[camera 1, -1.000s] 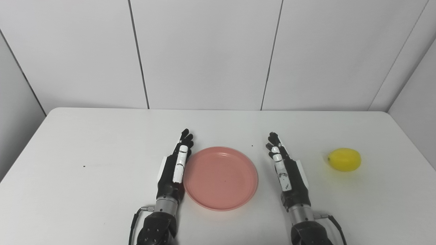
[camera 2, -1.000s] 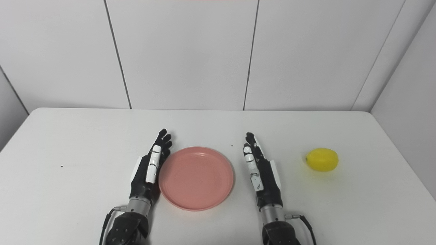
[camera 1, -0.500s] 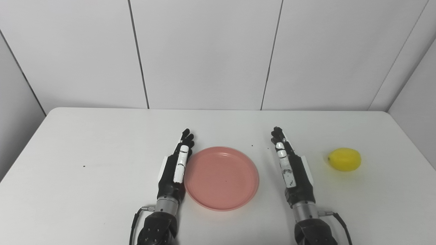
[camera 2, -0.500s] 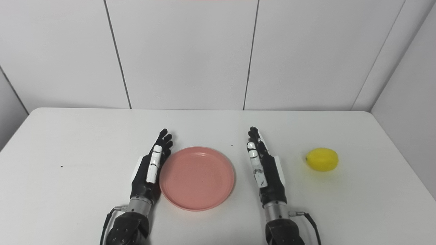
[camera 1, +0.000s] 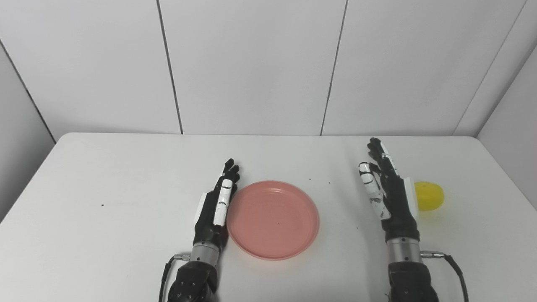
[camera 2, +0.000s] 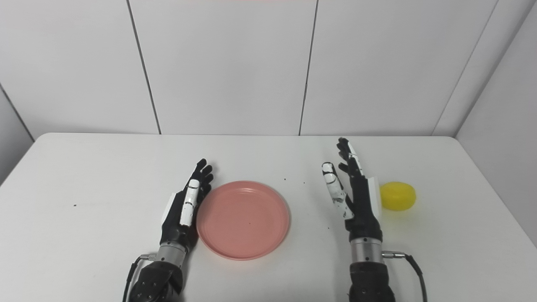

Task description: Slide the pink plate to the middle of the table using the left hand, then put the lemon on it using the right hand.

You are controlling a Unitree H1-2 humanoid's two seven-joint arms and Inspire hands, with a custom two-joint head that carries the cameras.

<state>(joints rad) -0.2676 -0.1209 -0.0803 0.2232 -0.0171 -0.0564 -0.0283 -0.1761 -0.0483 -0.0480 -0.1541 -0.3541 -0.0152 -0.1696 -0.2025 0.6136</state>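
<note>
The pink plate [camera 1: 272, 218] lies flat near the middle of the white table [camera 1: 105, 176]. My left hand [camera 1: 216, 203] rests open on edge against the plate's left rim, fingers stretched forward. On the right sits the yellow lemon [camera 1: 428, 195], partly hidden behind my right hand [camera 1: 388, 188]. That hand is raised and open, fingers pointing up and away, just left of the lemon, with nothing in it.
A few small dark specks dot the table around the plate. White wall panels [camera 1: 251, 63] rise behind the table's far edge. The table's right edge runs close to the lemon.
My right hand has lifted and swung rightward from beside the plate to just left of the lemon, now covering its left part. The left hand and the plate have stayed put.
</note>
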